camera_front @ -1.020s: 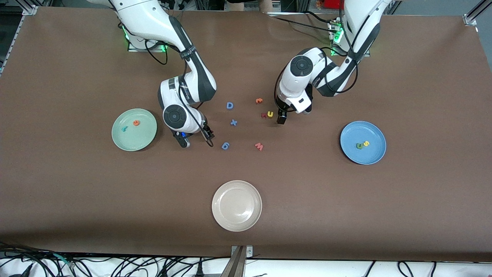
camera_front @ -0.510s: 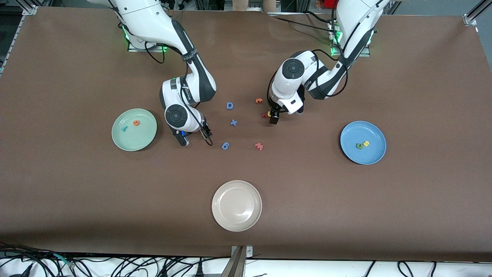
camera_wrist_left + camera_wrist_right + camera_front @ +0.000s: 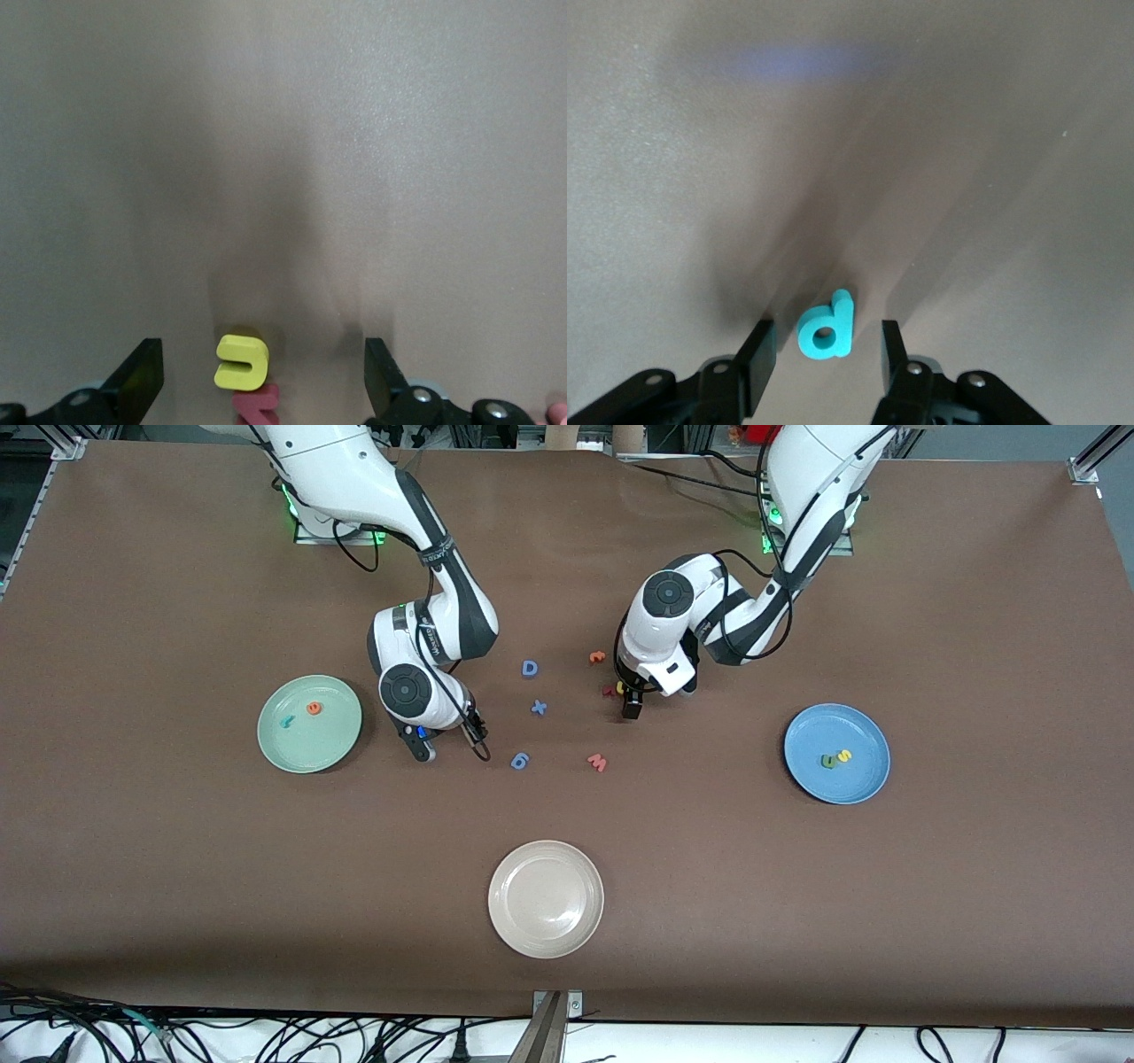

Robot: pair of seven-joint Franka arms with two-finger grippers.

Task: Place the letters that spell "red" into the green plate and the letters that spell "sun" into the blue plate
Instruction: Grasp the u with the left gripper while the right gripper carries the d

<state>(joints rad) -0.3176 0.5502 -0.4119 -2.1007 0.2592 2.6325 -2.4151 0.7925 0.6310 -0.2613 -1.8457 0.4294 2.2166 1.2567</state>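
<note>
Starting nearest the front camera lies the cream plate (image 3: 546, 899). Farther off, the green plate (image 3: 310, 746) holds the teal r (image 3: 286, 722) and orange e (image 3: 314, 708); the blue plate (image 3: 837, 781) holds the green n (image 3: 828, 761) and yellow s (image 3: 844, 755). My right arm folds at the elbow, wrist down, right gripper (image 3: 826, 347) low over the teal d (image 3: 827, 329), fingers unclenched either side, not touching. My left arm bends likewise, left gripper (image 3: 632, 708) spread wide around the yellow u (image 3: 241, 361), which touches a dark-red letter (image 3: 257, 409).
</note>
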